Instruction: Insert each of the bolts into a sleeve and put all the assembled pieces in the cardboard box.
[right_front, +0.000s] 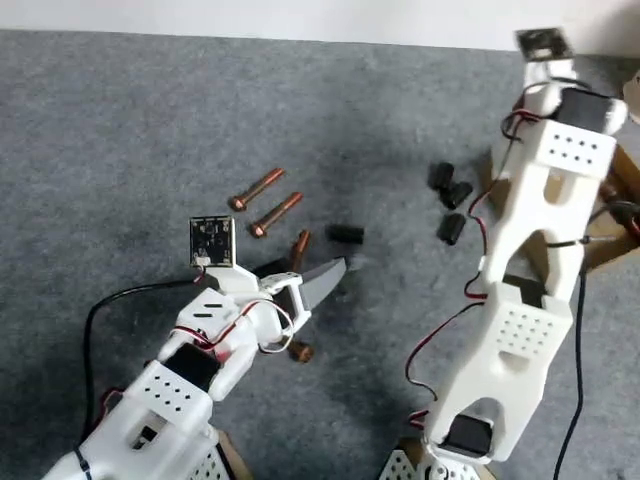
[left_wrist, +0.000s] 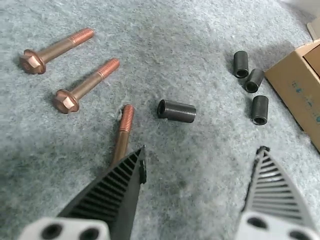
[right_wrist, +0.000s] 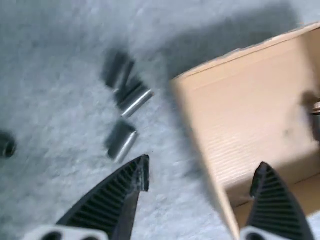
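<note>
Two copper bolts (right_front: 258, 188) (right_front: 277, 214) lie side by side on the grey carpet, and a third bolt (left_wrist: 122, 136) lies partly under one finger of my left gripper (left_wrist: 200, 161). That gripper is open and low over the carpet, holding nothing. A single black sleeve (left_wrist: 176, 110) lies just past the third bolt's threaded tip. Three more black sleeves (left_wrist: 254, 80) cluster near the cardboard box (left_wrist: 300, 85). My right gripper (right_wrist: 202, 170) is open and empty above the box's edge (right_wrist: 250, 115), with the three sleeves (right_wrist: 131, 97) beside it.
The right arm (right_front: 540, 250) stretches over the box (right_front: 625, 185) at the table's right side. A dark item (right_wrist: 314, 117) lies inside the box at the view's edge. Bare carpet (right_front: 120, 130) spreads to the left of the bolts.
</note>
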